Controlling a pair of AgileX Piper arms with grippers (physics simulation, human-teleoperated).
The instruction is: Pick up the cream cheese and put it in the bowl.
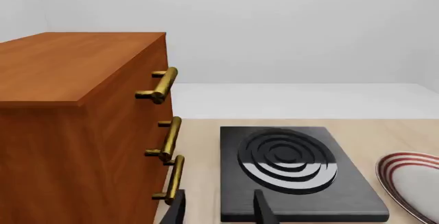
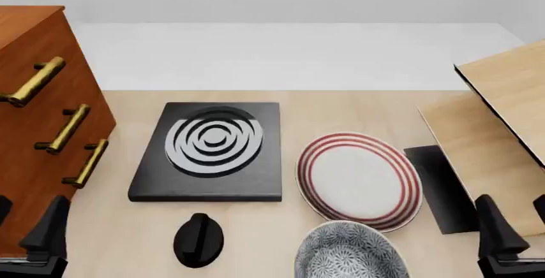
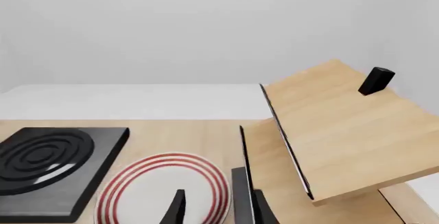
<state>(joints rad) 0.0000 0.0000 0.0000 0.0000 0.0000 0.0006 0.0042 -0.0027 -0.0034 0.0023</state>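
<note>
Visibly one bowl, one plate, three drawer handles

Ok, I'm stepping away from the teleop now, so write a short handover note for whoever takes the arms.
Left claw: open, empty, beside the wooden cabinet.
Right claw: open, empty, near the wooden rack.
Bowl: front edge of the table, just in front of the red-ringed plate, nothing visible inside.
Cream cheese: not visible in any view.
Done: nothing.
Left: find the box, grasp it, place it in the bowl.

grey-and-white speckled bowl, white plate with red rings, black burner
</note>
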